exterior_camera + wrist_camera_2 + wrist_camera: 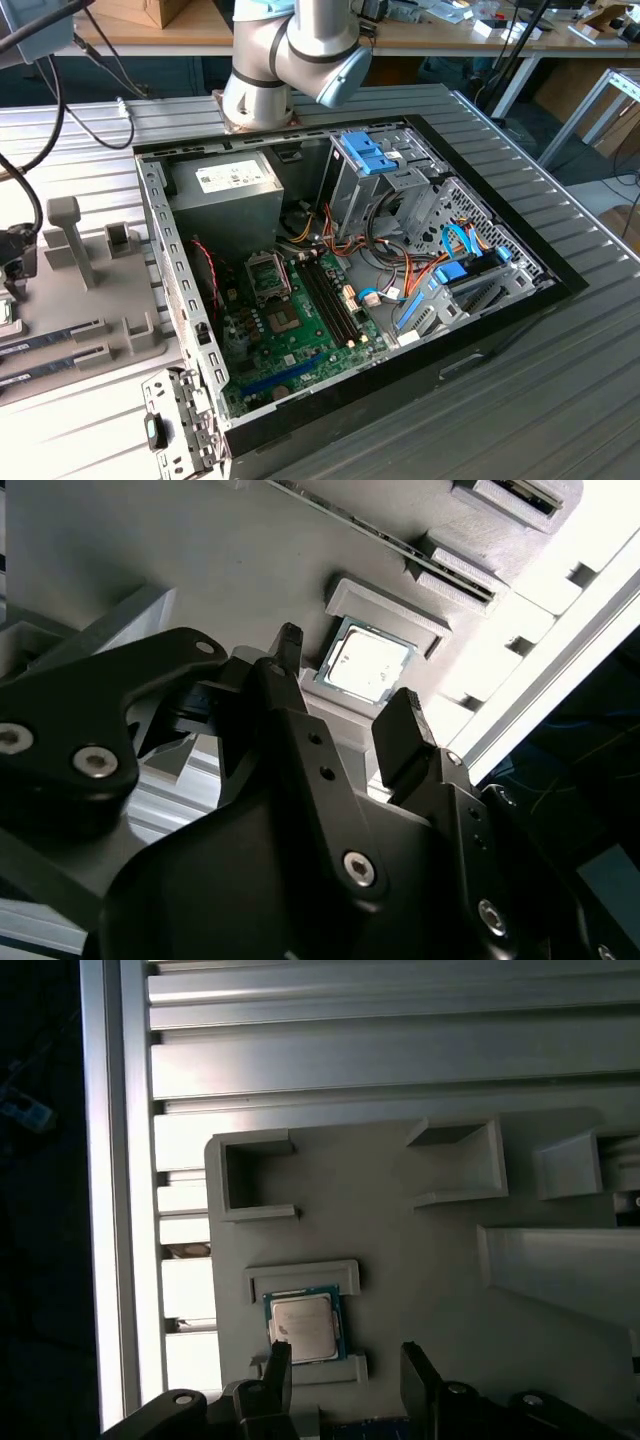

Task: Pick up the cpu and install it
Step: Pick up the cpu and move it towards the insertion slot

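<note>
**Pincer [345,670] spread above the cpu [368,663], nothing gripped**

Pincer fingers stood apart with nothing between them when I checked both wrist views. The cpu lay flat, metal top up, in its pocket on the grey holder tray [440,1230], bracketed by two raised ledges [300,1278]. In the exterior view that tray [130,290] sat at the left of the frame, right beside the open computer case [350,270] in the middle.

What worried me was alignment. In the first wrist view the chip appeared nearer one fingertip [280,1355] than the other, not centred in the gap. I judged that a descent from such an offset could land a finger on the metal top or on a ledge. That could tip the chip in its pocket. Being so thin, it could also slip from a shallow pinch.
</note>
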